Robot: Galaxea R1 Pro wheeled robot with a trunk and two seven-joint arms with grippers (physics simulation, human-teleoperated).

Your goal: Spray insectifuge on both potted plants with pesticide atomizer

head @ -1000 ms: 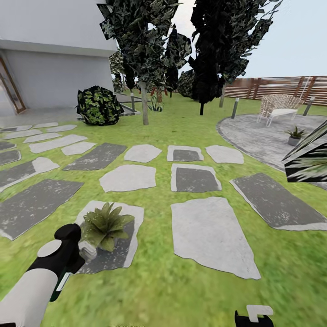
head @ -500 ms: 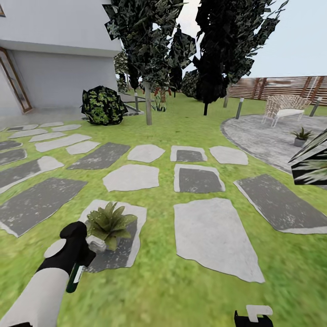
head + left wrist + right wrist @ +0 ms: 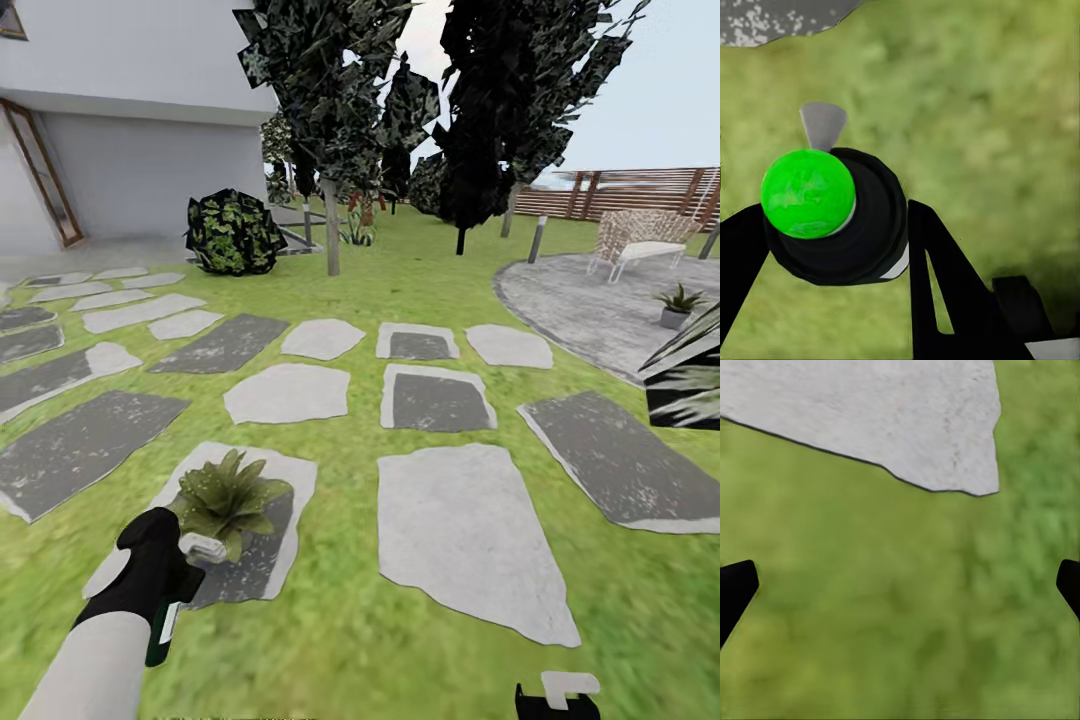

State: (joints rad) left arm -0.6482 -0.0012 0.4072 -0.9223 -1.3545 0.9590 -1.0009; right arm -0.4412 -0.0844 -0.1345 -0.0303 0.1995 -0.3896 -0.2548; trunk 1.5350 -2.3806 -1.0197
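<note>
Head view puts the left gripper [image 3: 190, 560], clamped on the pesticide atomizer [image 3: 832, 217], beside the near potted plant [image 3: 225, 497]. Tilt its nozzle over the rosette before spraying; the right gripper [image 3: 900, 585] hangs wide.

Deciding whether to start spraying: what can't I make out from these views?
- Atomizer nozzle direction: head view, left gripper covers it; left wrist view shows just its green-capped end.
- Near potted plant pot: head view, leaves and gripper hide it.
- Far potted plant: head view, too small for detail.
- Right gripper: head view, cut by bottom edge.
</note>
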